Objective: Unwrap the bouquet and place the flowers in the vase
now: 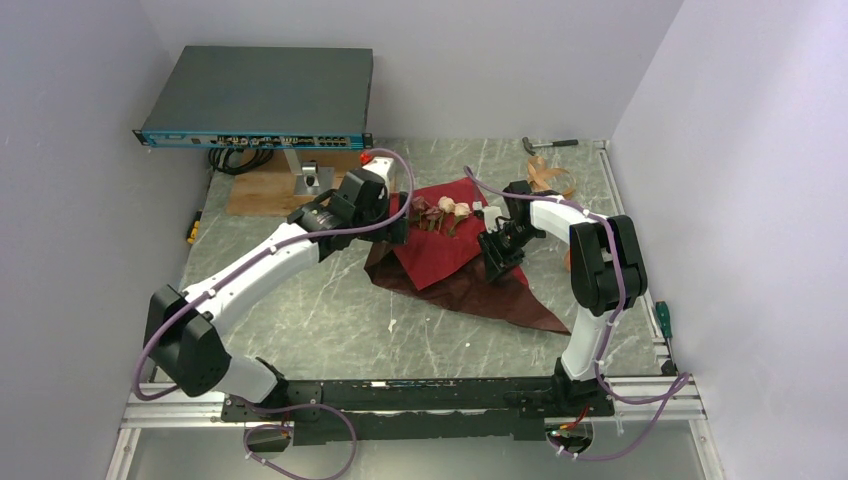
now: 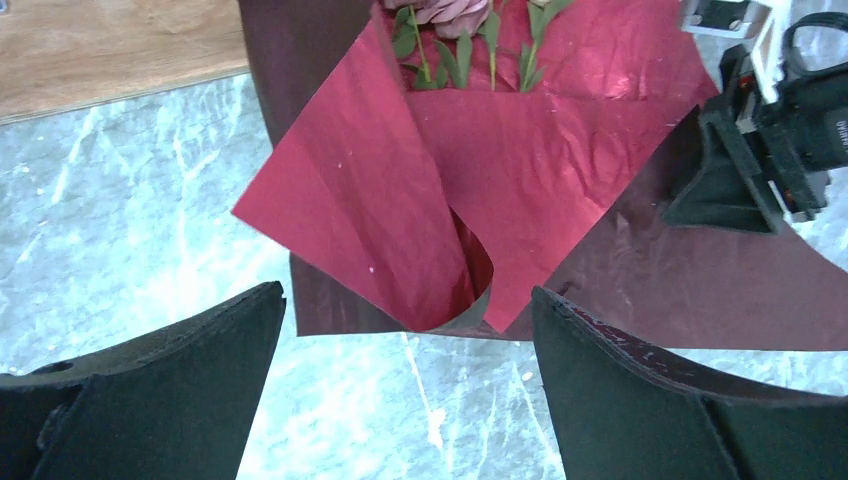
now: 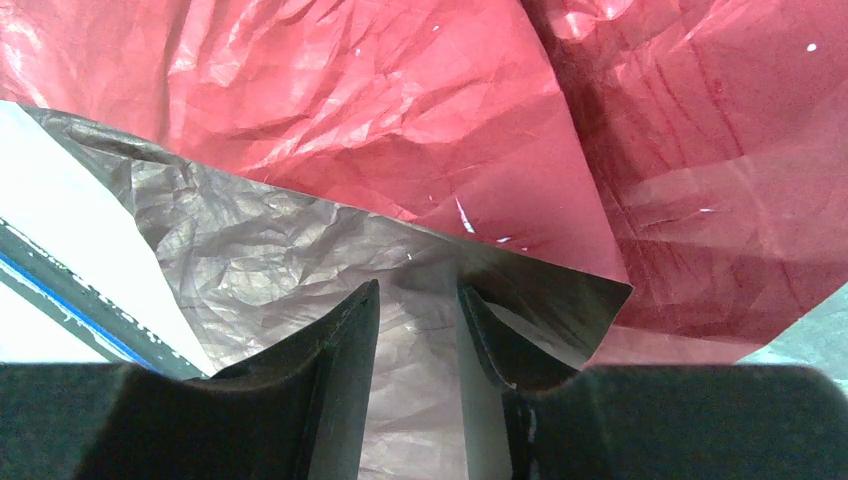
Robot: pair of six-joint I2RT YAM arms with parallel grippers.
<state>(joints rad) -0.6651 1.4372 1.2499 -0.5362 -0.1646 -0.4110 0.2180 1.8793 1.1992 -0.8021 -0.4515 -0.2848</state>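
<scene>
Partly unwrapped bouquet [image 1: 455, 255] on desk [image 1: 330, 310] — right claw [image 3: 418, 330] part open at wrapping paper, left claw [image 2: 408, 390] spread wide, holding nothing.

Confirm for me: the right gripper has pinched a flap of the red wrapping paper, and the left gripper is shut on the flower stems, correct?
Not quite. The left gripper is open and holds nothing; the left wrist view shows its jaws spread wide above the table, short of the wrapping paper and the flower stems. The right gripper isn't pinching a flap either; it is part open at the dark brown sheet of the wrapping.

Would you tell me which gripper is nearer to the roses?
Right. The right gripper sits part open at the wrapping paper; the left gripper is farther off, open high above the table.
</scene>
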